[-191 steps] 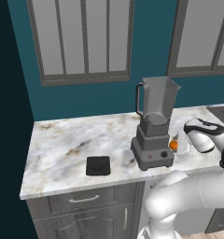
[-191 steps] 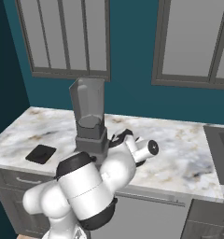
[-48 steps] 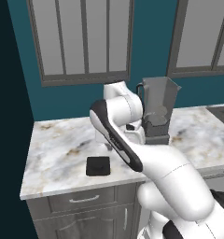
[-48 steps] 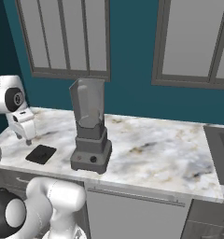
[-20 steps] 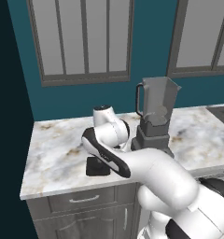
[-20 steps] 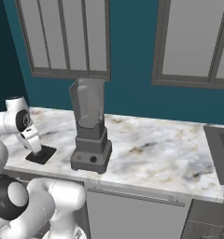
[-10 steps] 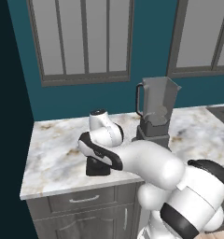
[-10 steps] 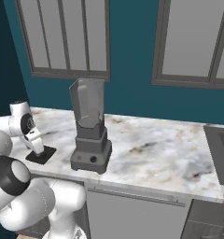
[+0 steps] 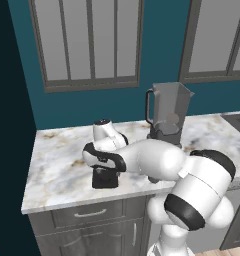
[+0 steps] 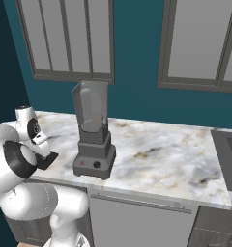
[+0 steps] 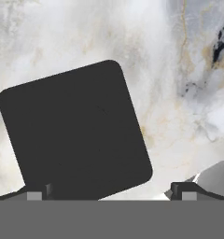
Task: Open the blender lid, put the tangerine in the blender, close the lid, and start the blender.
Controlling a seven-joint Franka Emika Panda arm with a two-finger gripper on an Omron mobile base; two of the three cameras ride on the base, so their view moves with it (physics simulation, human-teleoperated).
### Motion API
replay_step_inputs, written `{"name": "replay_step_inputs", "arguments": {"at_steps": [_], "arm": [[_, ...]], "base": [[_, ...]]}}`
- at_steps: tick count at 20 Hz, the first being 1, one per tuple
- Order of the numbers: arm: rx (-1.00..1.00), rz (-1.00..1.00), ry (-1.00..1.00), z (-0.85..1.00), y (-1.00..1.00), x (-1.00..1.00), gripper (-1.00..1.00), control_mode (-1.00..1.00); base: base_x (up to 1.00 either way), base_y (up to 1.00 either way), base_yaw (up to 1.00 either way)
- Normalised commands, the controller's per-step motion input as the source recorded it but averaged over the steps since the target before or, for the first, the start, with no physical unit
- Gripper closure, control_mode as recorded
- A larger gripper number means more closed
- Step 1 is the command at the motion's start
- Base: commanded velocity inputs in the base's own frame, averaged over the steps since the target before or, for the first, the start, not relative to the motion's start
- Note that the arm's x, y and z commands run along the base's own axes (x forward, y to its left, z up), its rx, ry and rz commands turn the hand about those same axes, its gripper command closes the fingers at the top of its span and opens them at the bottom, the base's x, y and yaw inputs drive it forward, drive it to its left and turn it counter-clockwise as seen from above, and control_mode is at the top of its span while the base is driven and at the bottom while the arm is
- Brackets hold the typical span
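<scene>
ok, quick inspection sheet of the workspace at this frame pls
Surface: white-grey marbled counter, over grey cabinets.
Job's things: dark grey blender with translucent pitcher, top open; flat black square lid lying on the counter left of it; tangerine hard to tell, a faint shape low in the pitcher.
Clutter: nothing seen.
Gripper: two-finger gripper open, just above the lid, holding nothing.
Cables: nothing seen.
Surroundings: teal wall, grey-framed windows, sink edge at right.

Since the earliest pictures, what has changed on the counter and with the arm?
The arm swung from the blender's right side across to the left and came down over the blender lid; its open fingers now hover above it, nothing gripped yet. The blender and the lid stayed in place on the marble counter.
</scene>
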Motion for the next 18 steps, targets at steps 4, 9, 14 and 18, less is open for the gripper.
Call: {"name": "replay_step_inputs", "arguments": {"at_steps": [4, 9, 14, 18], "arm": [[0.00, 0.13, 0.00, -0.24, 0.00, 0.23, -1.00, -1.00], [0.00, 0.12, 0.00, -0.23, 0.00, 0.19, -1.00, -1.00], [0.00, 0.11, -0.01, -0.25, 0.00, 0.14, -1.00, -1.00], [0.00, 0.09, -0.03, -0.23, 0.03, 0.01, -1.00, -1.00]], "base": [[0.00, 0.00, 0.00], [0.00, 0.00, 0.00], [0.00, 0.00, 0.00], [0.00, 0.00, 0.00]]}}
